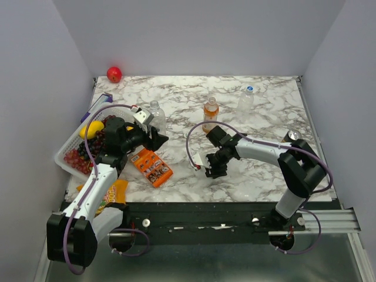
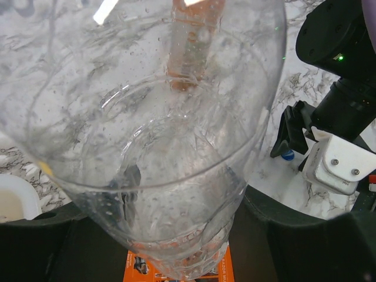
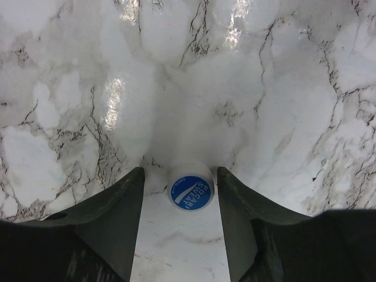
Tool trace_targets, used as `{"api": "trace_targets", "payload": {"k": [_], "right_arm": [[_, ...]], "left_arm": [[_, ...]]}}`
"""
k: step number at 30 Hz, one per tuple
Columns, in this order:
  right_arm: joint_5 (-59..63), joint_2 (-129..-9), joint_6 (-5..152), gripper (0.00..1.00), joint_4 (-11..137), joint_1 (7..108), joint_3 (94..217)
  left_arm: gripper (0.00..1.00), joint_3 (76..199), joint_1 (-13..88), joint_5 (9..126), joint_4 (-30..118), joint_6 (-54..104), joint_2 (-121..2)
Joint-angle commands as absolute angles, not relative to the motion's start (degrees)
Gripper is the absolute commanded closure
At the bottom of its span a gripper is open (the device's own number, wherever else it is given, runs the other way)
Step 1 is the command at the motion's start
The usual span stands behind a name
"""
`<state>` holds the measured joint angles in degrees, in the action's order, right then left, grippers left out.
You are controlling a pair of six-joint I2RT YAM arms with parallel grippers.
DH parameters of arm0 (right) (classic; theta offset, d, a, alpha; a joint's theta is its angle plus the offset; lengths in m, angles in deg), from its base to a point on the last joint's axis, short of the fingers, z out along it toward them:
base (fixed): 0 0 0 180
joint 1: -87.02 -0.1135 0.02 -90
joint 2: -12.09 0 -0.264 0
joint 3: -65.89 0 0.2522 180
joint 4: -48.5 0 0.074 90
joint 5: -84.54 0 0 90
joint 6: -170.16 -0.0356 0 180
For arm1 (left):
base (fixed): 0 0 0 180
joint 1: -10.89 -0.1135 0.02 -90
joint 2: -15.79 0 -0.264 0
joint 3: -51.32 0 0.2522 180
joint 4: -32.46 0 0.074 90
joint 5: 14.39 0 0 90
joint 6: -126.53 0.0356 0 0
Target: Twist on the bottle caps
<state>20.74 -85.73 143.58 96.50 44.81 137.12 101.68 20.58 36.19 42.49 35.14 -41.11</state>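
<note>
Orange bottle [image 1: 210, 114] holds orange liquid; basket [image 1: 69, 141] holds grapes [image 1: 79, 157], lemon [image 1: 91, 129].

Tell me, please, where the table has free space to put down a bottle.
The widest bare patch is the far right corner, between the capped bottle and the can. Another lies between the right arm and the near table edge. The left side is crowded: fruit basket, orange packet and the clear bottle in the left gripper.

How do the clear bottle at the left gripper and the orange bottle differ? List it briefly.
Contents: the clear bottle looks colourless; the orange bottle holds orange liquid and carries an orange label. State: the clear bottle sits clamped in the left gripper; the orange bottle stands free on the table. Both are small plastic bottles, upright.
</note>
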Motion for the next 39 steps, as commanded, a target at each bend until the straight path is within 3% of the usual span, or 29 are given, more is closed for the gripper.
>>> {"api": "trace_targets", "payload": {"k": [1, 5, 9, 13, 20, 24, 33, 39], "right_arm": [[17.13, -85.29, 144.41, 0.41, 95.48, 44.57, 136.16], [16.25, -85.55, 143.89, 0.46, 95.39, 44.57, 137.12], [13.10, -85.64, 142.39, 0.62, 92.94, 44.57, 137.22], [11.76, -81.10, 140.98, 0.72, 94.24, 44.66, 137.48], [23.97, -70.88, 132.03, 0.75, 112.60, 45.45, 153.45], [27.15, -68.07, 130.96, 0.75, 120.51, 45.54, 163.13], [36.28, -72.71, 134.56, 0.74, 132.91, 44.92, 183.95], [35.85, -74.48, 137.20, 0.73, 131.35, 42.46, 182.40]], "left_arm": [[1.00, 100.94, 20.20, 36.85, 41.83, 34.95, -41.33], [1.00, 101.38, 20.20, 36.15, 40.77, 34.69, -42.30], [1.00, 101.47, 20.20, 34.49, 40.16, 35.74, -43.62], [1.00, 101.47, 21.08, 29.74, 42.43, 41.26, -44.76], [1.00, 97.70, 32.49, 26.39, 44.73, 55.59, -45.64], [1.00, 94.62, 38.30, 25.07, 36.67, 56.31, -48.70], [1.00, 95.31, 43.67, 25.16, 30.49, 59.29, -55.31], [1.00, 96.46, 44.28, 25.07, 32.15, 59.73, -55.05]]}}
